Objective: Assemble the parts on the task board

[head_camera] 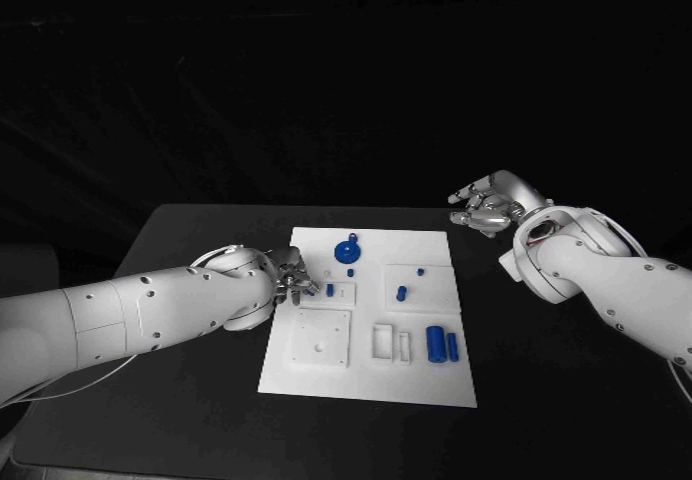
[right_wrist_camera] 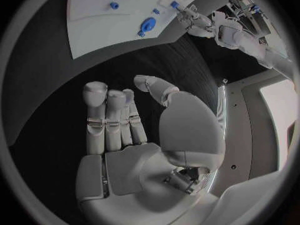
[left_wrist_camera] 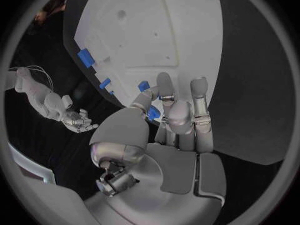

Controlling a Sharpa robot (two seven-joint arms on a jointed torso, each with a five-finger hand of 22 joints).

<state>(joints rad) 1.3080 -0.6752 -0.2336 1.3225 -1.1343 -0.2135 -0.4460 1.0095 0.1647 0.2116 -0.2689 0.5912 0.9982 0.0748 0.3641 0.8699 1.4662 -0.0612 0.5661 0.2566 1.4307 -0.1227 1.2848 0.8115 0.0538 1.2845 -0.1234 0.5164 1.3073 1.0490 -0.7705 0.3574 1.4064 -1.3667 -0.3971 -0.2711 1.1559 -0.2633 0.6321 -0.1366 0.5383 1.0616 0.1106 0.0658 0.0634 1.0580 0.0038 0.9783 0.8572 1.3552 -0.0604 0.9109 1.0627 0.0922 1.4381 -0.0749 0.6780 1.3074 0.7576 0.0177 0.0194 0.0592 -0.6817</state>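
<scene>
Left hand (head_camera: 289, 275) sits at the near-left edge of the white board (head_camera: 433, 380), fingers closed around a small blue peg (left_wrist_camera: 153, 114) at the fingertips. Just beyond those fingers, on the board, lie a round blue disc (head_camera: 348, 250) and further blue pieces; two blue cylinders (head_camera: 443, 345) lie farther off. Right hand (head_camera: 488, 205) hovers above the black counter (head_camera: 173, 420), off the board's far corner, fingers apart, holding nothing

matt white task board (head_camera: 433, 385); matt black table (head_camera: 173, 400)
</scene>
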